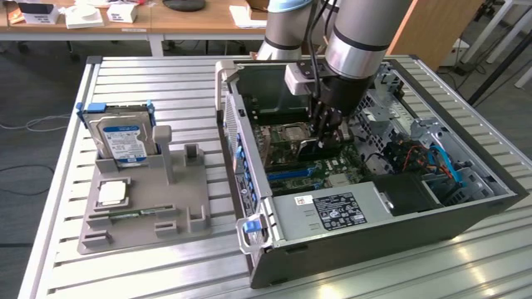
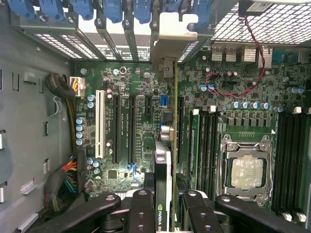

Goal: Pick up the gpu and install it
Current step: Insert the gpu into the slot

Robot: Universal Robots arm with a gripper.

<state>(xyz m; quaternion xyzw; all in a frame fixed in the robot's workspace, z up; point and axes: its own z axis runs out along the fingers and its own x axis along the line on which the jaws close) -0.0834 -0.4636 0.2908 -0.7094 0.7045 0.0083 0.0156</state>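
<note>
The gpu [image 2: 164,155], a thin black card, stands on edge over the motherboard's expansion slots. Its silvery bracket [image 2: 171,29] sits against the row of blue-clipped rear slot openings. My gripper [image 2: 167,201] is shut on the card's upper edge, with black fingers [image 2: 141,206] on either side of it. In the exterior view the gripper [image 1: 327,134] reaches down into the open computer case [image 1: 399,224], and the gpu [image 1: 320,148] shows as a dark shape just under the fingers. Whether the card's lower edge is in a slot I cannot tell.
Beside the case on the exterior view's left, a grey fixture tray [image 1: 141,212] holds a silver hard drive [image 1: 123,140], a square chip [image 1: 112,193] and a slim green memory stick [image 1: 133,215]. Inside the case are the CPU socket [image 2: 248,172], cable bundles [image 2: 63,184] and the power supply [image 1: 328,212].
</note>
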